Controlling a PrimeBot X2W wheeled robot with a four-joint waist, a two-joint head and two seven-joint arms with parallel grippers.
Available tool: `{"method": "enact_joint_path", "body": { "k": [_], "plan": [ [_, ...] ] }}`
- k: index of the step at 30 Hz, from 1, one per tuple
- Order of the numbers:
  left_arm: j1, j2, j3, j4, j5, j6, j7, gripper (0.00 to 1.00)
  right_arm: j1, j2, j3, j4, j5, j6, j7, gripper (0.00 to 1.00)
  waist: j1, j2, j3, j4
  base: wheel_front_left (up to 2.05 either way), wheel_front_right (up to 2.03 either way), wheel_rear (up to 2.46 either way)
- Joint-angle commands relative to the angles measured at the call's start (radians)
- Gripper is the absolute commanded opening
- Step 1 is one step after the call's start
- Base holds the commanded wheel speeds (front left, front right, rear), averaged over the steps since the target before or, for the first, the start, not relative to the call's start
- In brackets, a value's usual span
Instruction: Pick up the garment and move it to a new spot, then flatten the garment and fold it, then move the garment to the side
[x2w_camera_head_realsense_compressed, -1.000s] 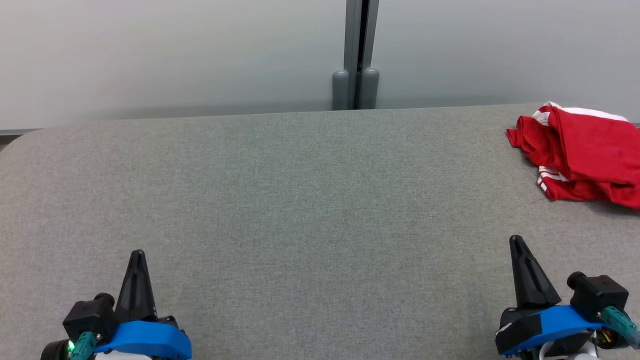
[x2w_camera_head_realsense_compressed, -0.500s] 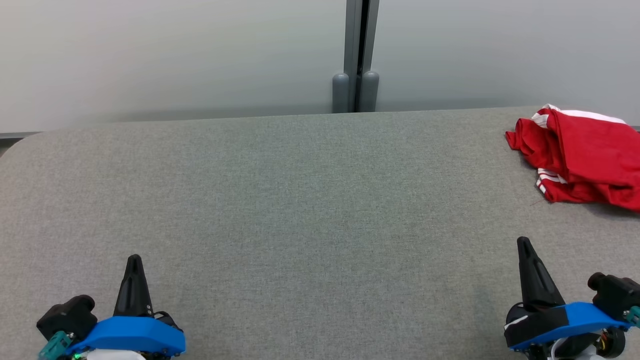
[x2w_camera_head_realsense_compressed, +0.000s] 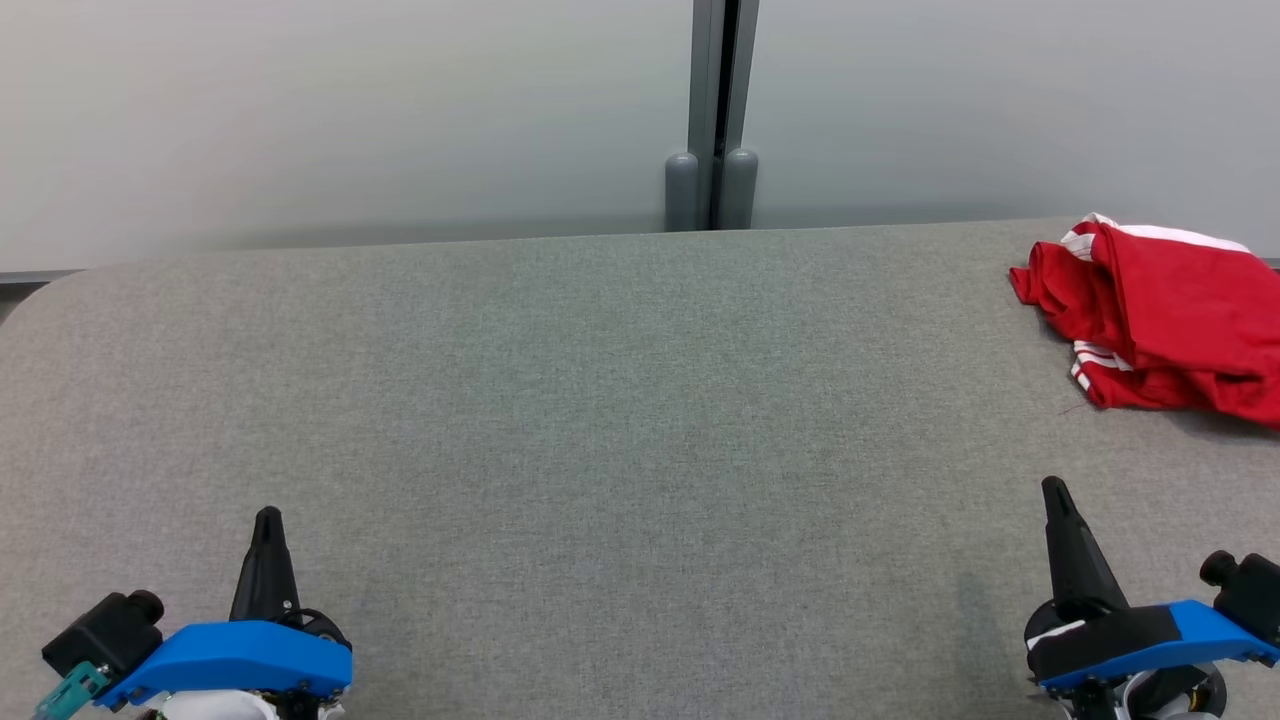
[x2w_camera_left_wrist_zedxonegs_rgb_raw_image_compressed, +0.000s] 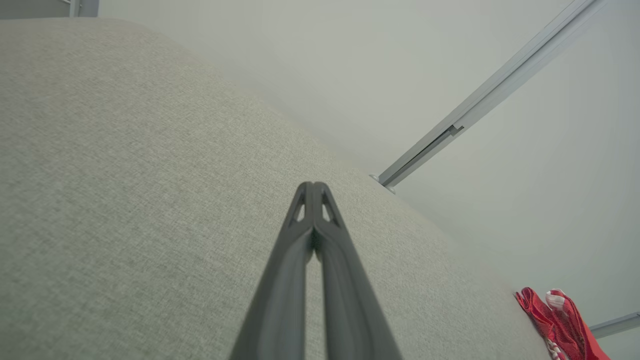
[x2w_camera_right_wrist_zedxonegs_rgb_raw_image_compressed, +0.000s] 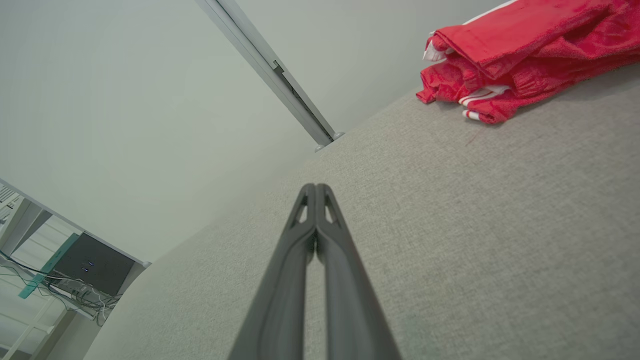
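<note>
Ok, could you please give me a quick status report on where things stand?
Both shut, empty: left hand, right hand. Red garment bunched at far right of table, untouched. Nothing lies between right hand and it.

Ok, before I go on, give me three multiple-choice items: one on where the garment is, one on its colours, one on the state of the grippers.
1. Where does the garment lie on the grey table?
A. Far right, near the back edge
B. Far left
C. Centre

2. What are its colours?
A. Blue with yellow
B. Red with white stripes
C. Plain green

3. The left gripper and right gripper are:
A. Both open
B. Both shut, holding nothing
C. Shut on the garment

Answers:
1 A: the head view has it at the table's far right.
2 B: the cloth is red with white stripes at its edges.
3 B: each wrist view shows that gripper closed tip to tip over bare table, away from the garment.
</note>
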Motion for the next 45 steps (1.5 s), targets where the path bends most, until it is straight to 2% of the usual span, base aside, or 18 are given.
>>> {"method": "enact_joint_path", "body": {
  "k": [1,24,45],
  "plan": [
    [-0.030,0.001,0.012,-0.010,-0.026,-0.009,0.006,0.00,-0.024,-0.005,-0.006,-0.008,0.033,0.000,0.008,0.00,0.0000,-0.0002,-0.001,0.000,0.00,0.00,0.00],
    [-0.052,-0.020,0.050,0.003,-0.305,-0.053,0.070,0.00,-0.037,-0.006,-0.018,0.003,0.333,0.000,0.071,0.00,0.0000,-0.0002,-0.014,0.001,0.00,0.00,0.00],
    [-0.066,-0.035,0.077,0.013,-0.502,-0.085,0.116,0.00,-0.046,-0.006,-0.026,0.011,0.544,0.000,0.115,0.00,0.0000,-0.0002,-0.027,0.001,0.00,0.00,0.00]
  ]
}}
